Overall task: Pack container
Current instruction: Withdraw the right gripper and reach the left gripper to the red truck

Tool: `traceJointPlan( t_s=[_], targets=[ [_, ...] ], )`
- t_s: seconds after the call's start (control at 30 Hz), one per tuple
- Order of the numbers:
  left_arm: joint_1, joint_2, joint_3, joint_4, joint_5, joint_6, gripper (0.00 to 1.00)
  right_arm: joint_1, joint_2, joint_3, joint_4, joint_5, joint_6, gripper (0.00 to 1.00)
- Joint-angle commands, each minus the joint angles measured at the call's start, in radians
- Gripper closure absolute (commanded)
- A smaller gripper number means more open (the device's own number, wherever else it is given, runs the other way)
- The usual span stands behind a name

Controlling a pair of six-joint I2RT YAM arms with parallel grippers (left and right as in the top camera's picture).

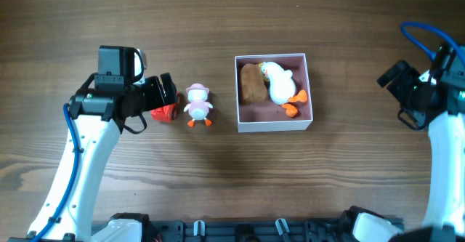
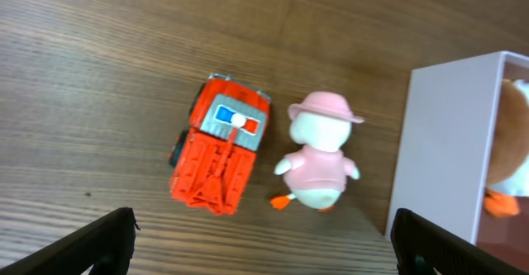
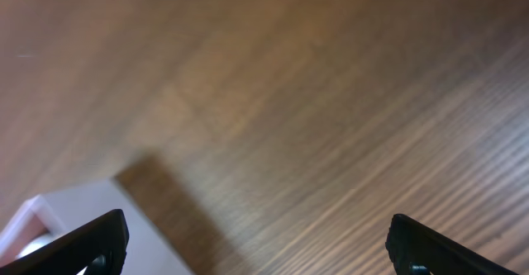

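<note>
Square white-walled, pink-lined container (image 1: 275,126) mid wooden table (image 1: 218,24), holding brown plush (image 1: 252,83), white duck (image 1: 278,82). Left hand (image 2: 264,240) spread wide over red toy truck (image 2: 219,147), pink-hatted duck figure (image 2: 318,155) beside. Right hand (image 3: 256,242) spread, right of container.

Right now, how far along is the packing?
Done: brown toy and white duck lie inside the container. In hand: nothing; the open left end effector hovers over the red truck. Remaining: truck and pink-hatted duck, both on the table. The right end effector is open, aside.

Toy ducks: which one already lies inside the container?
The white, hatless duck, beside the brown toy in the container; the pink-hatted duck sits outside.
</note>
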Motion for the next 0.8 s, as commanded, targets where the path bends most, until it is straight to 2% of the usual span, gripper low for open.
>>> traceJointPlan(
  t_s=[0.0, 0.17, 0.3, 0.4, 0.6, 0.77],
  targets=[
    [0.005, 0.009, 0.019, 0.045, 0.035, 0.072, 0.01, 0.002, 0.077, -0.017, -0.004, -0.031, 0.009, 0.0],
    [0.005, 0.09, 0.019, 0.102, -0.103, 0.132, 0.05, 0.002, 0.163, -0.017, -0.004, -0.031, 0.009, 0.0],
    [0.005, 0.195, 0.019, 0.099, -0.101, 0.218, 0.07, 0.002, 0.203, -0.017, 0.0, -0.031, 0.009, 0.0],
    [0.002, 0.273, 0.018, 0.092, -0.101, 0.257, 0.12, 0.002, 0.207, -0.017, 0.023, -0.031, 0.01, 0.01],
    [-0.009, 0.447, 0.018, 0.092, -0.101, 0.258, 0.14, 0.002, 0.207, -0.017, 0.1, -0.031, 0.01, 0.0],
    [-0.029, 0.512, 0.018, 0.089, -0.101, 0.285, 0.15, 0.002, 0.207, -0.017, 0.137, -0.031, 0.01, 0.0]
  ],
)
